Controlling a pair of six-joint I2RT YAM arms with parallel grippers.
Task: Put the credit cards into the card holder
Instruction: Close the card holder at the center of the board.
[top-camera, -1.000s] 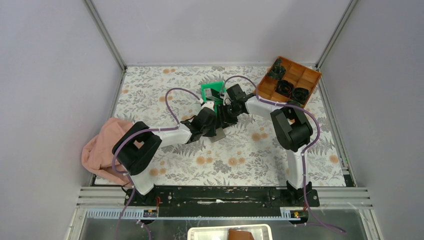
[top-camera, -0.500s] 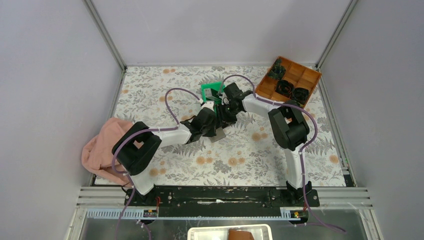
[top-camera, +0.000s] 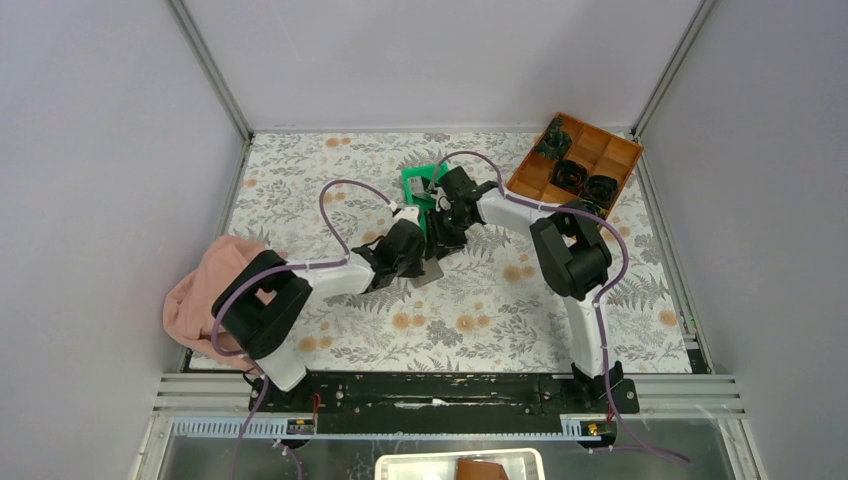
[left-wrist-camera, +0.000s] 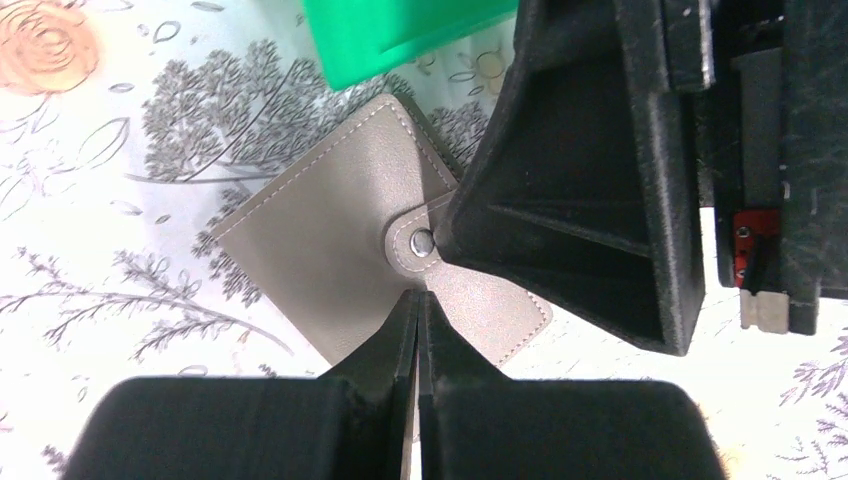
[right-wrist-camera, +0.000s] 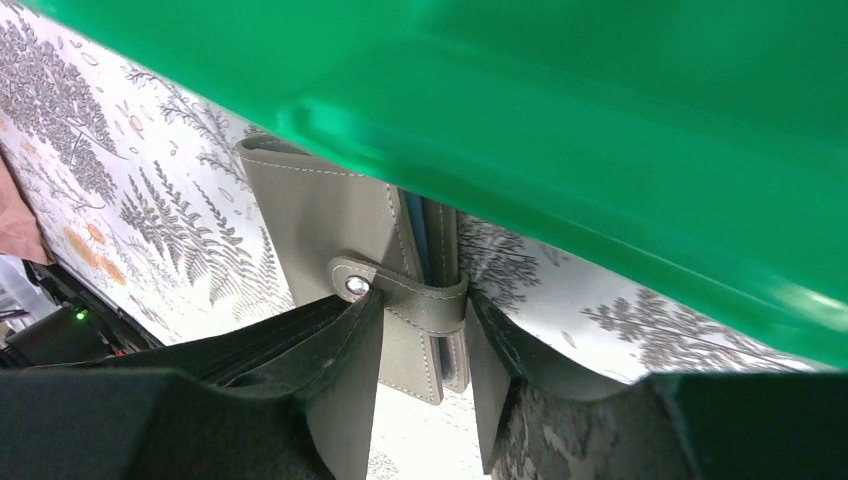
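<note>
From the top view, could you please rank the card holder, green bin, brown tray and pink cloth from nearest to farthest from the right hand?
1. Card holder, just below the right hand.
2. Green bin, just behind it.
3. Brown tray, far right corner.
4. Pink cloth, left edge.

The first two are close; the right wrist view shows the hand's fingers around the holder.
</note>
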